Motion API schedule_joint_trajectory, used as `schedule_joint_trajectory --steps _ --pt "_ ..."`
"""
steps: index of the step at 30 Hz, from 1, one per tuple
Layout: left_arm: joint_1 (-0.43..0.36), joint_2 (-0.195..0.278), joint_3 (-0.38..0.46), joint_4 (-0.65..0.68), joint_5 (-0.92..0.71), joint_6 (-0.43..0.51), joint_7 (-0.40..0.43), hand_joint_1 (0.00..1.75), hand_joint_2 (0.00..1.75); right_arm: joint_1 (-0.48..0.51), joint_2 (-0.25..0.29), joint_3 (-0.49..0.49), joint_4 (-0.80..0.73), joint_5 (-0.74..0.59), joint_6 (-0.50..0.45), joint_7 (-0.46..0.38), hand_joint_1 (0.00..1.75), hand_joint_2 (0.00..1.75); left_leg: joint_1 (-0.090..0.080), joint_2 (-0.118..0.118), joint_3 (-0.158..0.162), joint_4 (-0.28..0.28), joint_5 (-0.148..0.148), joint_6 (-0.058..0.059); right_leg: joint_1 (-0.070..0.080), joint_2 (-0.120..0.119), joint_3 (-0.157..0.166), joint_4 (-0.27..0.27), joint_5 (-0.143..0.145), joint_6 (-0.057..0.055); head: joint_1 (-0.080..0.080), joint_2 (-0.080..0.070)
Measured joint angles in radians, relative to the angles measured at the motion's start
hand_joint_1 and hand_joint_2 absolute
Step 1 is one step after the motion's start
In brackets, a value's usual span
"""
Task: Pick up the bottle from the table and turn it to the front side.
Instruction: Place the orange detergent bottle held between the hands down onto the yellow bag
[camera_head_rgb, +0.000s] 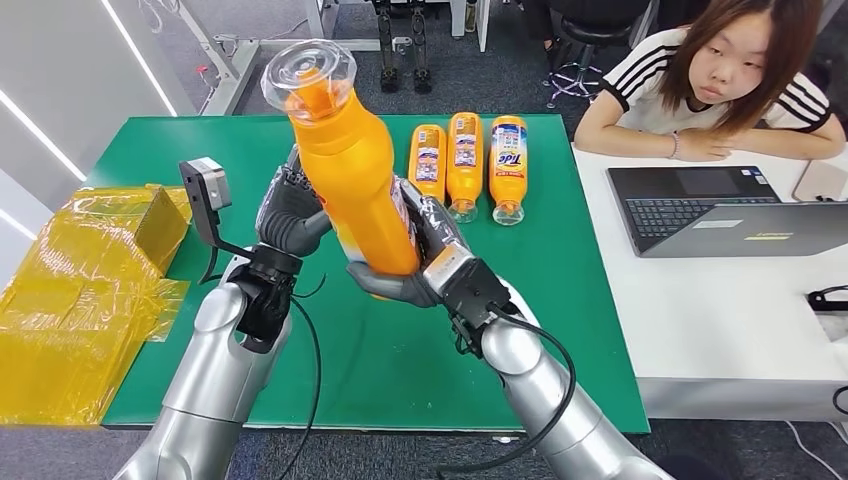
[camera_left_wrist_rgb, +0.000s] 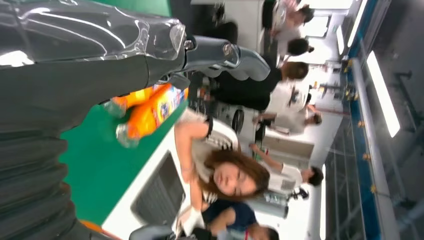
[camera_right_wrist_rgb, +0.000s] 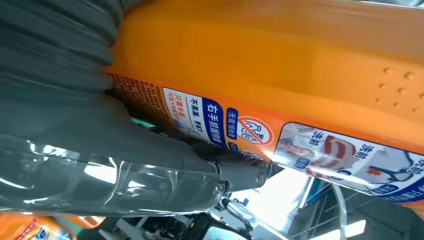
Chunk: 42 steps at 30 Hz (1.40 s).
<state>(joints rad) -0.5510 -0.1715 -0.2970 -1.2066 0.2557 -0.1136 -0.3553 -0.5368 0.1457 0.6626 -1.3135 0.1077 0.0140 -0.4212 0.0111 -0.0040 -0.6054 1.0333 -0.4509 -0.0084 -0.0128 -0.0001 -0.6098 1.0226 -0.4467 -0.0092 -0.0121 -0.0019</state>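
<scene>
Right hand (camera_head_rgb: 425, 262) grips the orange bottle (camera_head_rgb: 352, 160) at its lower body, lifted off the green surface (camera_head_rgb: 560, 300), cap tilted up and left. Left hand (camera_head_rgb: 290, 215) presses the bottle's left side, fingers wrapped partway. Far side: three matching bottles (camera_head_rgb: 465, 160) lie in a row.

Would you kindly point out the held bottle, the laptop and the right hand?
held bottle (camera_head_rgb: 352, 165), head view, on its orange body.
laptop (camera_head_rgb: 690, 211), head view, on its keyboard.
right hand (camera_head_rgb: 425, 262), head view, on its back.

Green table (camera_head_rgb: 560, 300), white desk (camera_head_rgb: 720, 330), apparently grey floor (camera_head_rgb: 500, 70).
</scene>
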Motion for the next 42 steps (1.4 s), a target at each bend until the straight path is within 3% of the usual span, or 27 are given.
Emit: schedule_joint_trajectory --steps 7,13,21,29,42 --pt "-0.020 0.024 0.024 0.055 -0.106 0.054 -0.036 0.00 1.75 0.012 -0.007 -0.006 0.003 0.039 -0.013 -0.009 1.75 1.75 0.000 0.000 0.000 0.000 0.000 0.000 0.000 0.000 -0.001 0.000 0.000 0.000 0.000 0.000" --pt "-0.011 0.051 0.051 0.092 -0.239 0.165 -0.074 0.00 1.75 0.062 -0.047 -0.028 -0.056 0.038 -0.021 -0.034 1.75 1.75 0.000 0.000 -0.001 0.000 0.000 0.000 0.000 0.000 -0.002 0.000 0.000 0.000 0.000 0.000" --pt "-0.006 0.072 0.078 0.122 -0.287 0.198 -0.075 0.00 1.75 0.151 -0.098 -0.087 -0.173 0.052 -0.069 -0.040 1.75 1.75 0.000 0.000 -0.002 0.000 0.000 0.000 0.000 0.000 -0.002 0.000 0.000 0.000 0.000 0.000" --pt "-0.009 0.076 0.087 0.139 -0.260 0.149 -0.070 0.00 1.75 0.198 -0.128 -0.155 -0.194 0.068 -0.132 -0.044 1.75 1.75 0.000 0.000 -0.002 0.000 0.000 0.000 0.000 0.000 -0.002 0.000 0.000 0.000 0.000 0.000" --pt "-0.006 0.114 0.088 0.066 -0.225 0.069 -0.032 0.00 1.75 0.201 -0.135 -0.237 -0.043 0.067 -0.162 -0.059 1.75 1.75 0.000 0.000 -0.002 0.000 0.000 0.000 0.000 0.000 -0.002 0.000 0.000 0.000 0.000 0.000"
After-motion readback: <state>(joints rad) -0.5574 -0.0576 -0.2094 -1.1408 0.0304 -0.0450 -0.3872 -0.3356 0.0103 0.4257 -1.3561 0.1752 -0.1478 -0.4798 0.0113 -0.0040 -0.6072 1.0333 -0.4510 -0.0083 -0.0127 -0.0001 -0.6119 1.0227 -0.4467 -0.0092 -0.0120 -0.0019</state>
